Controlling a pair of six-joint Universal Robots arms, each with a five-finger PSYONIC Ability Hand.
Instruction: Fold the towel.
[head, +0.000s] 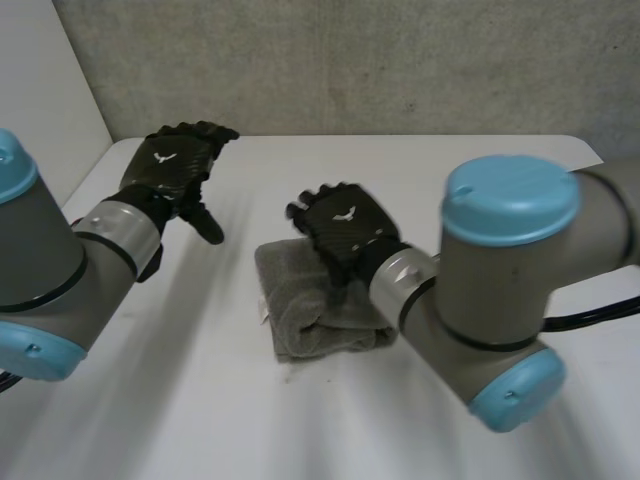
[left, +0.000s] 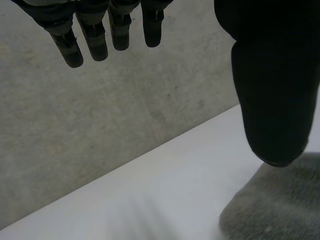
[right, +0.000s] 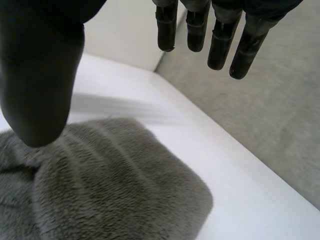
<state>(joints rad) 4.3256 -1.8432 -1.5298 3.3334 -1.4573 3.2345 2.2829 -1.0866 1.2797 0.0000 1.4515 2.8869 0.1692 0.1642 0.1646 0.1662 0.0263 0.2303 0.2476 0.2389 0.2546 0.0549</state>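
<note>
In the middle of the white table (head: 200, 400) lies the folded grey fleecy towel (head: 295, 305), with a small white tag (head: 265, 318) at its left edge. My right hand (head: 345, 228) is over its far part, fingers straight, gripping nothing. My left hand (head: 170, 165) is well off to the far left, fingers likewise relaxed and empty. Each hand's back bears a white bird-shaped mark (head: 346, 214).

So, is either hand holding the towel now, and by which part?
Nothing is held. The right hand is open over the towel, fingers straight, gripping no cloth; the left hand is open, off to its side.
</note>
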